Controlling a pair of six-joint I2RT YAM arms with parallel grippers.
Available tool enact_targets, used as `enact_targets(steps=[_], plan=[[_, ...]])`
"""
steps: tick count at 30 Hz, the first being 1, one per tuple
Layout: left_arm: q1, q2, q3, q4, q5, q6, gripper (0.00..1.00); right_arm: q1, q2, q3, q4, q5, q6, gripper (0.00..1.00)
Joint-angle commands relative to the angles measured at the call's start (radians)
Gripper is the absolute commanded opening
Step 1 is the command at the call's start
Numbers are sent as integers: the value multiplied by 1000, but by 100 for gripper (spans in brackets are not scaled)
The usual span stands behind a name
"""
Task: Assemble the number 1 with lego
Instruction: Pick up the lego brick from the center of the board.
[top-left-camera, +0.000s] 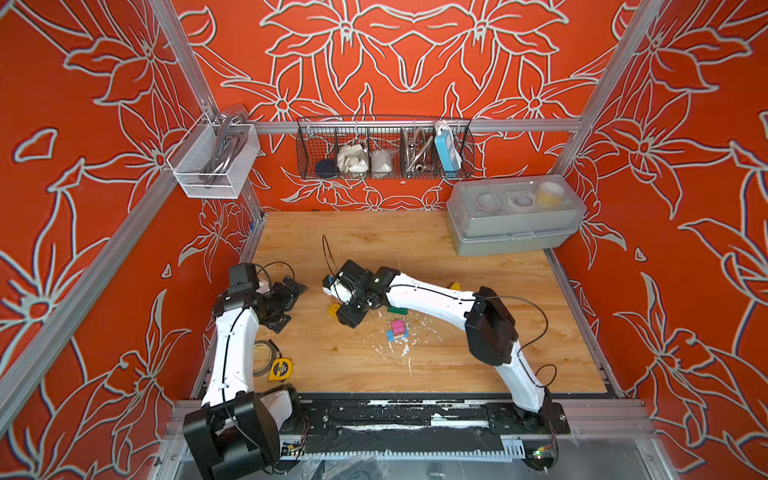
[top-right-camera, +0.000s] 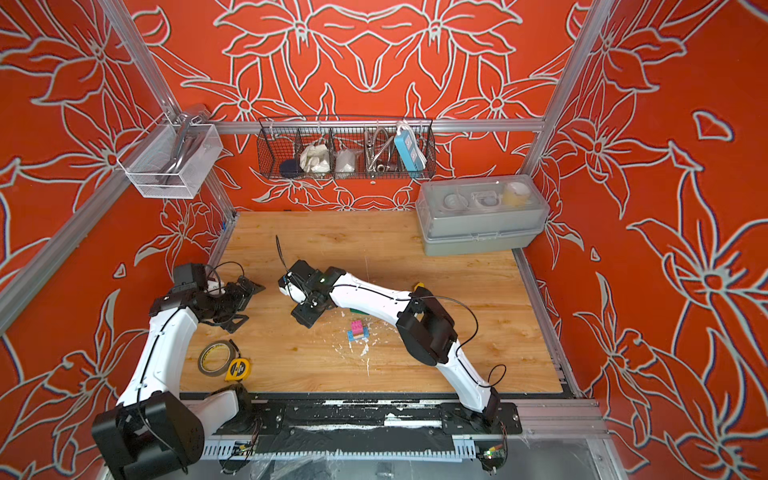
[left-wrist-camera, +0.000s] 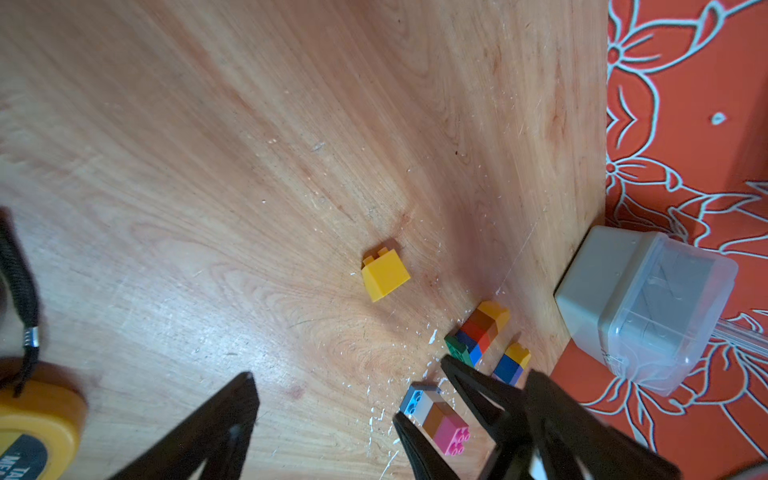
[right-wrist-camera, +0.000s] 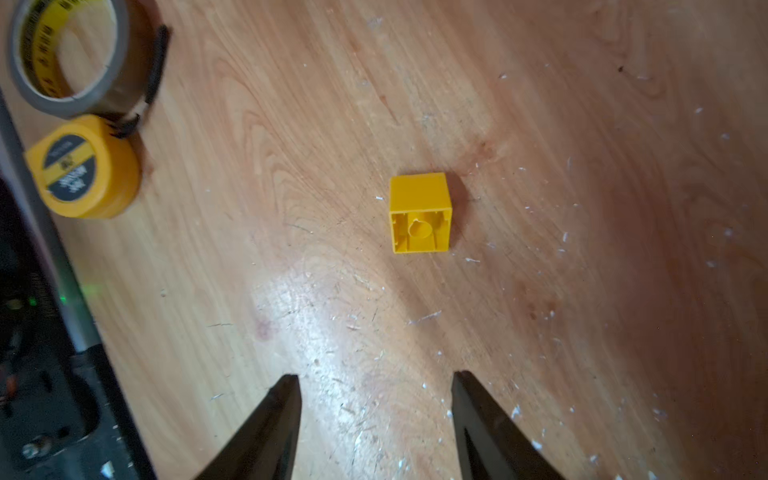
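The right gripper (right-wrist-camera: 374, 374) hangs half-spread and empty, the yellow brick (right-wrist-camera: 419, 212) a little ahead on the table (right-wrist-camera: 582, 291), tipped on its side with its hollow underside facing the jaws — an off-centre pinch could skid or roll it. Farther off the pink-topped stack (left-wrist-camera: 436, 419) stands unbraced, for the left gripper (left-wrist-camera: 345, 366), spread wide and empty, waits well aside

This is a robotics lab test cell. An aluminium frame (top-left-camera: 415, 125) boxes in a wooden tabletop (top-left-camera: 374, 241) and is hung with a red floral backdrop (top-left-camera: 395, 54) (cloth or vinyl, I can't tell). The left arm (top-left-camera: 232, 349) and right arm (top-left-camera: 428, 293) rise from a black rail (top-left-camera: 415, 409) at six o'clock. A wire basket (top-left-camera: 309, 145) of oddments hangs at twelve, and a grey storage box (top-left-camera: 515, 237) sits at one.
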Motion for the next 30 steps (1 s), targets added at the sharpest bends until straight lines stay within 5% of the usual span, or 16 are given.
enact_targets(steps=[1,16,30], plan=[[28,-42,-45,-1,39,16,100,-1,45,94,-5,46,-53,66],[52,-40,-112,79,130,-3,100,-14,266,350,-110,71,-103,67],[55,-47,-123,80,139,6,100,-22,309,359,-69,55,-65,65]])
